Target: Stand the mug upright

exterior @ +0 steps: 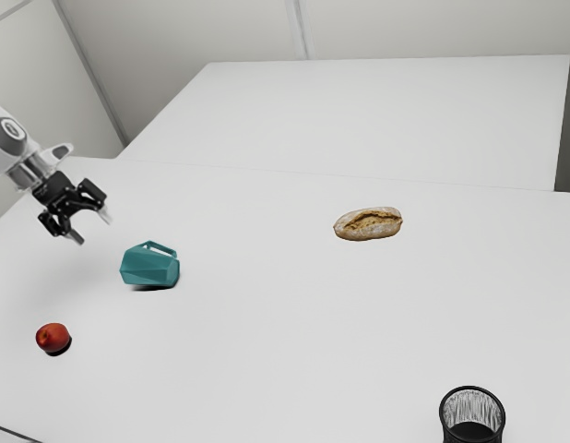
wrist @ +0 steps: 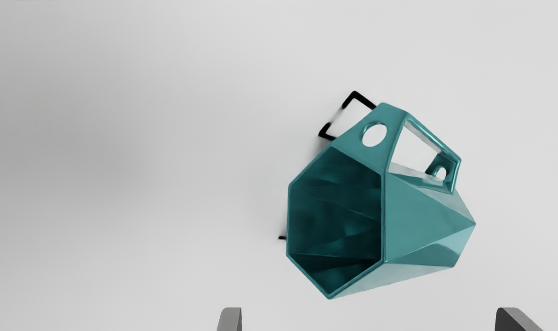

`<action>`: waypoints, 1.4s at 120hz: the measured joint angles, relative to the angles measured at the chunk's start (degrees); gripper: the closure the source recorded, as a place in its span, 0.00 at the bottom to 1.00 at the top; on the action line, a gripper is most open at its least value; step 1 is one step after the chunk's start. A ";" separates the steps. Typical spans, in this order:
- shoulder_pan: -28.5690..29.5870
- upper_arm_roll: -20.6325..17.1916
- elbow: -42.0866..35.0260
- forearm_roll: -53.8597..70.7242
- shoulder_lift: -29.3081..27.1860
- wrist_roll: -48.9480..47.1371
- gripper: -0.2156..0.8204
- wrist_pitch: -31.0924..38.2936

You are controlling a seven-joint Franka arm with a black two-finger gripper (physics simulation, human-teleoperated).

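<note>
On its side at the exterior view's left lay the mug (exterior: 149, 266), near the wide-open, empty gripper (exterior: 90, 229). Approach seemed in hand; next, it needed gripping for righting.

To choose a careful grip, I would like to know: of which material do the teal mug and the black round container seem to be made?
The mug looks like glazed ceramic or hard plastic, smooth and slightly glossy, with highlights along its facet edges. The container may be metal mesh, painted black: its wall shows fine light streaks below a dark rim.
</note>
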 joint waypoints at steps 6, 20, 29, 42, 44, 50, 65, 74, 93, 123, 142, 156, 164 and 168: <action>0.01 0.39 0.39 -0.58 1.17 0.70 0.21 -0.01; -0.02 0.75 1.19 -2.46 3.55 2.26 0.21 0.00; -0.02 0.79 1.28 -3.55 4.65 3.18 0.21 0.00; -0.06 0.74 1.21 -6.68 5.74 4.44 0.21 -0.04; -0.06 0.72 1.12 -7.17 5.78 4.63 0.21 -0.07; -0.07 0.59 0.79 -8.58 5.85 5.16 0.21 -0.21; -0.12 0.24 -0.83 -12.01 5.86 6.04 0.21 -1.35; -0.18 -0.04 -1.47 -13.34 5.86 6.10 0.21 -2.51; -0.33 -0.87 -3.91 -15.59 5.98 5.89 0.21 -4.31; -0.48 -1.68 -4.88 -17.03 6.73 5.54 0.46 -5.00; -0.51 -2.11 -4.63 -16.20 6.45 5.36 0.74 -4.87; -0.59 -2.56 -3.98 -15.88 6.23 5.25 0.82 -4.76; -0.60 -3.05 -3.78 -15.74 6.00 5.20 0.86 -4.72; -0.61 -3.26 -3.49 -15.52 5.89 5.16 0.87 -4.70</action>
